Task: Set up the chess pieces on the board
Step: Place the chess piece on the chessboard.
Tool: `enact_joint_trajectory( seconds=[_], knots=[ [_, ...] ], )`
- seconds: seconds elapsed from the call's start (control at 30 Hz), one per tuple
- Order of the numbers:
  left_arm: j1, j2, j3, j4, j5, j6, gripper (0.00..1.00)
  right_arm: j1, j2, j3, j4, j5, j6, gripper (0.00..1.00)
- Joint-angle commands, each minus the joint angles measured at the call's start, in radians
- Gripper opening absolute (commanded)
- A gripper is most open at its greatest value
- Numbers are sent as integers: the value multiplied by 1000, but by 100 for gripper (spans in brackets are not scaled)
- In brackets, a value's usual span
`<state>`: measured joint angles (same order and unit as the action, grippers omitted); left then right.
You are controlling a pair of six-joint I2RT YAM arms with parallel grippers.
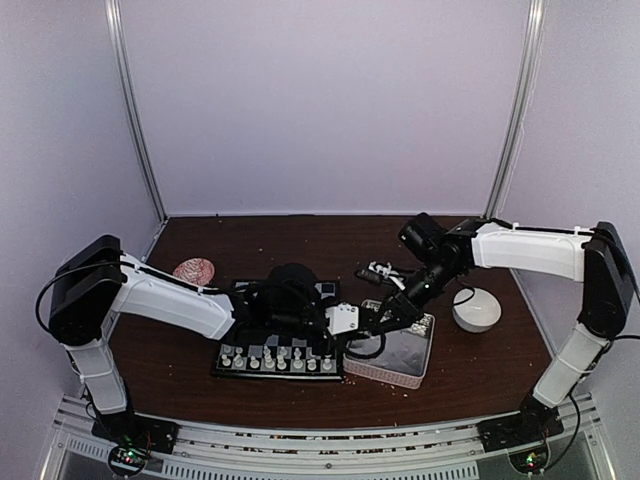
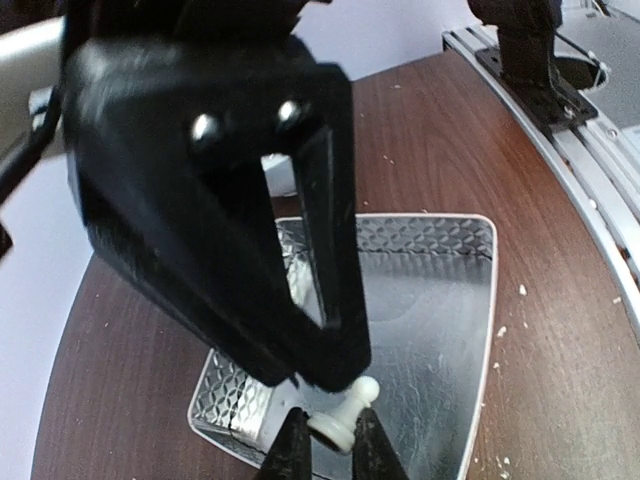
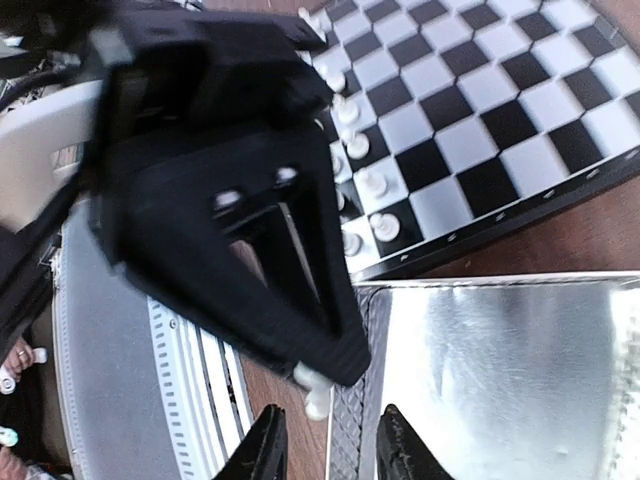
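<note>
The board point(image 1: 262, 372) lies in front of the left arm, with white chess pieces point(image 1: 278, 361) lined along its near edge. In the right wrist view the board point(image 3: 480, 110) shows several pieces point(image 3: 372, 182) along one edge. My left gripper point(image 2: 333, 445) is shut on a white pawn point(image 2: 345, 418) held sideways above the silver tray point(image 2: 450, 300). My right gripper point(image 3: 328, 450) is open just in front of that pawn point(image 3: 318, 392), its fingers apart on either side and not touching it. In the top view both grippers meet at the tray's left edge point(image 1: 362, 322).
The silver tray point(image 1: 412, 352) sits right of the board. A white round dish point(image 1: 477, 308) stands further right and a pink object point(image 1: 195, 270) lies at the back left. Pale crumbs point(image 2: 520, 290) dot the brown table. The metal rail point(image 2: 590, 190) runs along the near edge.
</note>
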<state>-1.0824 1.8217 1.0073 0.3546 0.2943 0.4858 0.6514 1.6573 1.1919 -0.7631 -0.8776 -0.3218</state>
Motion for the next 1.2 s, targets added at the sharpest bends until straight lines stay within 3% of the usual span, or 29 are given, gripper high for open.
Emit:
enact_joint_trajectory(
  seconds=[0.0,0.27,0.47,0.7,1.17],
  knots=[
    [52,-9,-14,201,48,-235,6,-45,-133,-24,30,32,-24,31],
    [126,28,-68,501,115,-592,7,-94,-199,-62,216,31,94,37],
    [127,43,-81,583,54,-651,7,-96,-133,-41,328,-70,274,44],
    [127,57,-66,604,28,-679,7,-96,-107,-47,451,-146,446,45],
    [128,53,-77,613,-8,-685,7,-96,-110,-85,556,-153,553,24]
  ],
)
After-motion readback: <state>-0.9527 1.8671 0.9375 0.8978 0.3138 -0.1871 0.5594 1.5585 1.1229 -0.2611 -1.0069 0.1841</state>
